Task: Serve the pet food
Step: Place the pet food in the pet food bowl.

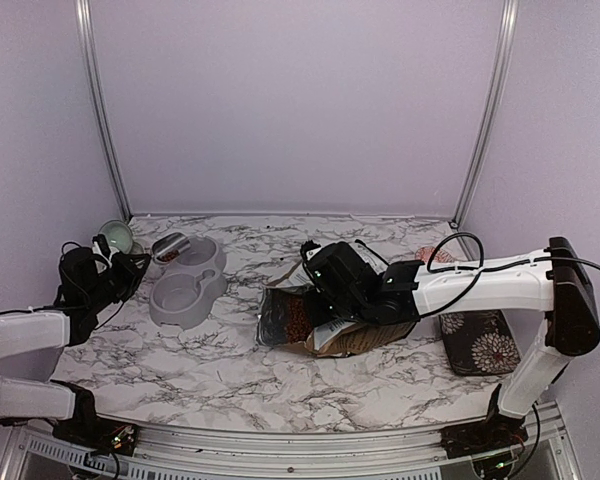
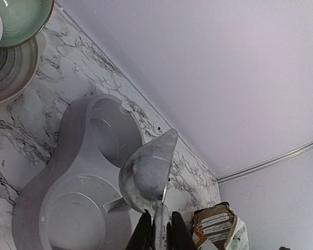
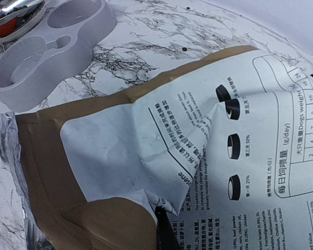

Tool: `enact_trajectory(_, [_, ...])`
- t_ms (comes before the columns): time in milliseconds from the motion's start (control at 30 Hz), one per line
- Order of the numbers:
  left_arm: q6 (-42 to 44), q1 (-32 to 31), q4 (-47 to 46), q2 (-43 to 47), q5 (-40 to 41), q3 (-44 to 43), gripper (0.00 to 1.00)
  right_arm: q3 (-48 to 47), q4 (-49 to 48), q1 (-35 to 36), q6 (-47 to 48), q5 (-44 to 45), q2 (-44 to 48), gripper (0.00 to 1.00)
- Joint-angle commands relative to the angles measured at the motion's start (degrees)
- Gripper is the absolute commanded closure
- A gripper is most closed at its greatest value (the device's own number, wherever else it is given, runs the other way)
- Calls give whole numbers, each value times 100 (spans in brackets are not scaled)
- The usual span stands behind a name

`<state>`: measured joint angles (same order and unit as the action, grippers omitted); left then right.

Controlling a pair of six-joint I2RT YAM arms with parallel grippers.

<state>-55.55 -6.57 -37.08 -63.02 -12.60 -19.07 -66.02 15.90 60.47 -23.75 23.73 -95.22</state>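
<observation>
The pet food (image 1: 293, 318) shows as reddish-brown kibble in the open mouth of the brown-and-white dog-food bag (image 1: 355, 335), which lies on its side mid-table. My right gripper (image 1: 325, 297) is shut on a fold of the bag (image 3: 146, 156); one dark finger (image 3: 169, 237) shows under the pinched paper. My left gripper (image 1: 130, 262) is shut on the handle of a metal scoop (image 1: 170, 247), held over the far well of the grey double feeder (image 1: 185, 290). The left wrist view shows the scoop's underside (image 2: 146, 172) above the feeder (image 2: 78, 187). Something reddish shows in the scoop (image 3: 2, 26).
Stacked bowls (image 1: 116, 236) stand at the far left and also show in the left wrist view (image 2: 13, 47). A dark flowered pad (image 1: 477, 342) lies at the right, by the right arm's base. A small red-patterned bowl (image 1: 430, 256) sits behind that arm.
</observation>
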Motion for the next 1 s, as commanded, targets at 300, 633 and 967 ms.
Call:
enact_trajectory(300, [691,43,-335,-803,361,-578,100,26,35,-192,-8,588,240,100])
enact_trajectory(633, [1039,20,-328,-1415,549,-993,100,32,53,-193,5,598,245,100])
enact_trajectory(967, [1505,-17,-121,-1645,802,-1217,100,-92,28,-193,96,576,141,100])
